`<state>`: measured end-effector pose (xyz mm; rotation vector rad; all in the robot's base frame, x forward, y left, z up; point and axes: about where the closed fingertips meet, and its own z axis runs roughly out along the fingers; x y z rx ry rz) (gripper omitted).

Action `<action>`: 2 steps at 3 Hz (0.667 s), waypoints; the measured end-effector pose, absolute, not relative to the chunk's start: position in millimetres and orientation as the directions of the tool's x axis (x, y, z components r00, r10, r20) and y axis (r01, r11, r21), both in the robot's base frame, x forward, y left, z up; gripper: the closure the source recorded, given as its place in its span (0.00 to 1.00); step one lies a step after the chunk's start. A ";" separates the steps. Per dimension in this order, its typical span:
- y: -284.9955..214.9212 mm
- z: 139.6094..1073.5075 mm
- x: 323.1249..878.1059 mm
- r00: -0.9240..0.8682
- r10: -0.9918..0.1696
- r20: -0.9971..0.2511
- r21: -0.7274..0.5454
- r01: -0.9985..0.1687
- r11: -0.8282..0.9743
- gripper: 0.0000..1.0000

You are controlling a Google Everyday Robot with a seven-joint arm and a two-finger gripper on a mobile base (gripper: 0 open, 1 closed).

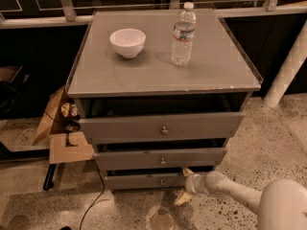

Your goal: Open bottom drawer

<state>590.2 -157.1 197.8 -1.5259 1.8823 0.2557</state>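
Bottom drawer (134, 181): lowest of three, narrow flat grey panel, small round metal knob (161, 182) at centre. My gripper (182, 186) just right of knob, fingers spread wide, holding nothing.

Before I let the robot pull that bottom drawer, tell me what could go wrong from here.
1. The gripper is low in front of the bottom drawer with its fingers spread. It sits to the right of the knob, not around it, so closing there would likely miss or slip off.
2. The water bottle stands upright on the cabinet top. A hard tug might rock it over.
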 end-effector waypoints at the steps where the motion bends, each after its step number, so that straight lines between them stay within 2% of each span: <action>1: -157.0 195.9 603.5 -0.068 -0.809 -0.584 -0.273 -0.922 0.274 0.00; 2: -159.6 189.2 612.4 -0.086 -0.836 -0.542 -0.266 -0.926 0.267 0.00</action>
